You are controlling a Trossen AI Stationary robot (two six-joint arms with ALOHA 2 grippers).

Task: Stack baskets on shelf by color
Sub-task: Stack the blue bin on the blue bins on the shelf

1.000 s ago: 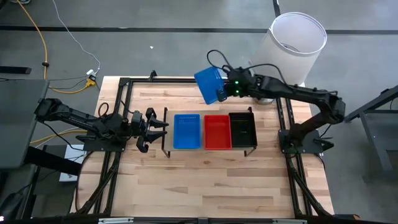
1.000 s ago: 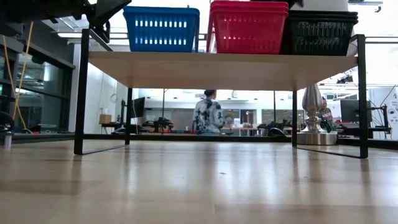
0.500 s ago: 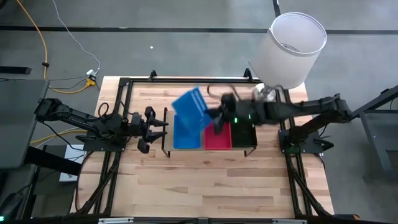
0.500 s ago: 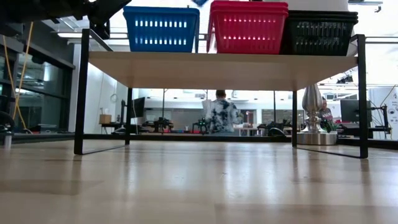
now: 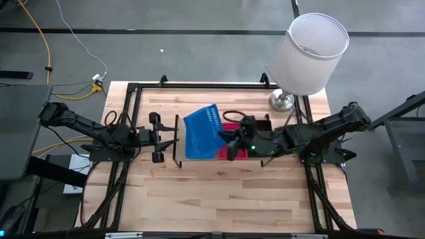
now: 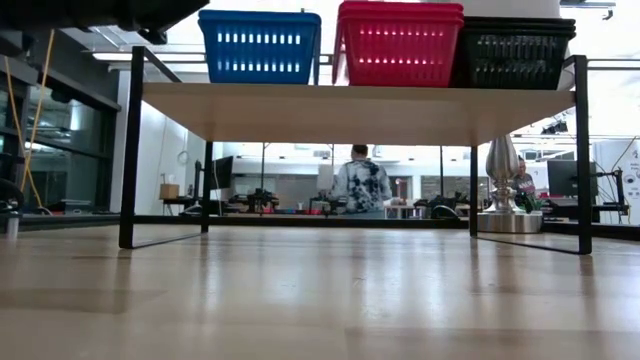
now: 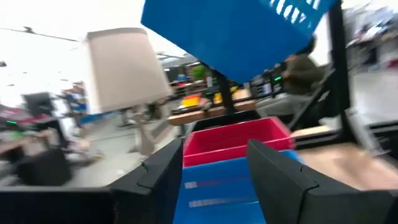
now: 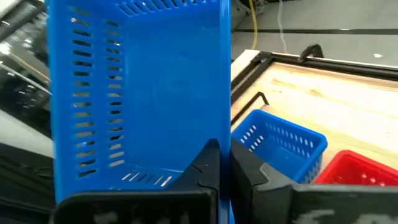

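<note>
A blue basket point(image 5: 201, 127) hangs tilted in my right gripper point(image 5: 229, 138), just above the blue stack point(image 6: 260, 45) at the left end of the shelf point(image 6: 360, 110). Red baskets point(image 6: 400, 42) sit stacked in the shelf's middle and black ones point(image 6: 510, 52) at its right end. In the right wrist view the held blue basket point(image 8: 137, 93) fills the picture, with the blue stack point(image 8: 280, 143) beyond it. My left gripper point(image 5: 158, 137) waits open beside the shelf's left end, and its own view shows the held basket point(image 7: 236, 31) overhead. My right gripper pinches one side wall of the blue basket near its rim point(image 8: 225, 134), one finger point(image 8: 208, 165) inside the basket and the other point(image 8: 249, 171) outside. It comes level from the table's right. The basket is lifted clear and steeply tilted, open side toward the gripper.
A white-shaded lamp point(image 5: 312, 46) stands at the table's far right corner, its metal base point(image 6: 505, 195) behind the shelf. The table's black frame rails point(image 5: 133, 99) run along both sides. Bare wood table point(image 5: 219, 192) lies near the front. A person point(image 6: 360, 185) stands far off in the room.
My right gripper has carried the blue basket from the table's far edge near the lamp toward the near-left, over the shelf, to a spot above the blue stack. The basket has turned and tipped on the way.
</note>
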